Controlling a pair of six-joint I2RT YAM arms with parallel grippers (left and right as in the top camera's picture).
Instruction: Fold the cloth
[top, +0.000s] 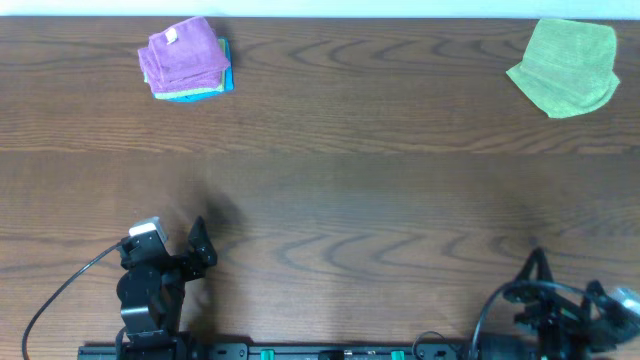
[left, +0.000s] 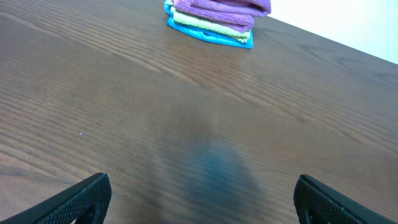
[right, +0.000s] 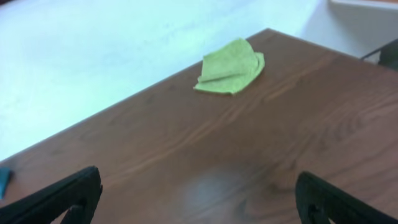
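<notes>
The purple cloth (top: 183, 55) with a small white tag lies folded on top of a stack at the far left of the table. It also shows at the top of the left wrist view (left: 221, 7). My left gripper (top: 200, 248) is open and empty near the front edge, far from the cloth; its fingers frame bare wood in the left wrist view (left: 202, 199). My right gripper (top: 537, 265) is open and empty at the front right, and its fingers show in the right wrist view (right: 199, 196).
Under the purple cloth lie a lime-green layer (left: 211, 25) and a blue one (left: 208, 37). A loosely folded lime-green cloth (top: 565, 66) lies at the far right, also in the right wrist view (right: 231, 67). The table's far edge meets a white wall.
</notes>
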